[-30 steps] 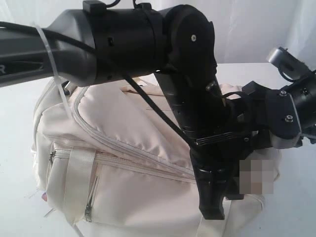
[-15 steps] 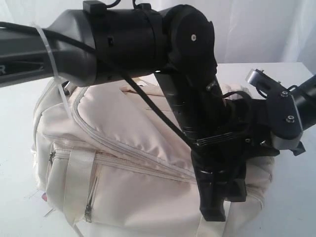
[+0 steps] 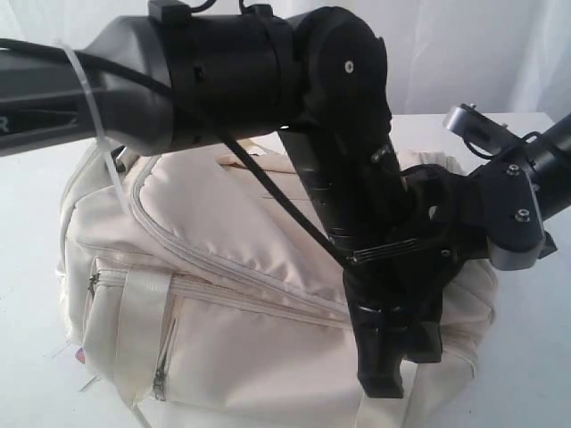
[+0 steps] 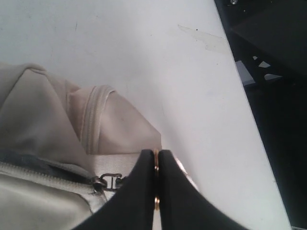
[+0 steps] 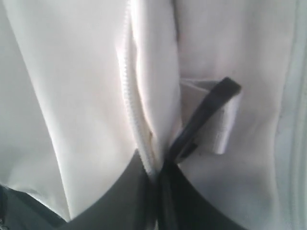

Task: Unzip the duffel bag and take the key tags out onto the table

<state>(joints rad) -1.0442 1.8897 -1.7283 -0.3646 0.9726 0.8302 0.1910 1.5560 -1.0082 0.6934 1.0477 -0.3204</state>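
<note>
The cream duffel bag (image 3: 223, 267) lies on the white table (image 3: 535, 357), its main zipper open. My left gripper (image 4: 156, 153) is shut at the bag's end. The zipper slider (image 4: 101, 183) sits just beside it, and its metal pull runs in under my fingers. In the exterior view that arm reaches down over the bag's right end (image 3: 385, 379). My right gripper (image 5: 158, 165) is shut on the bag, pinching the zipper edge (image 5: 132, 110) and the foot of a black D-ring (image 5: 206, 108) held in a webbing loop. The key tags are out of view.
In the left wrist view my black right arm shows beside the bag's end, over the white table. A white curtain (image 3: 464, 53) hangs behind. A front pocket zipper (image 3: 161, 374) shows on the bag's near side.
My right gripper has moved in onto the bag's right end and closed there from about half open. The left arm and its shut gripper have stayed put.
</note>
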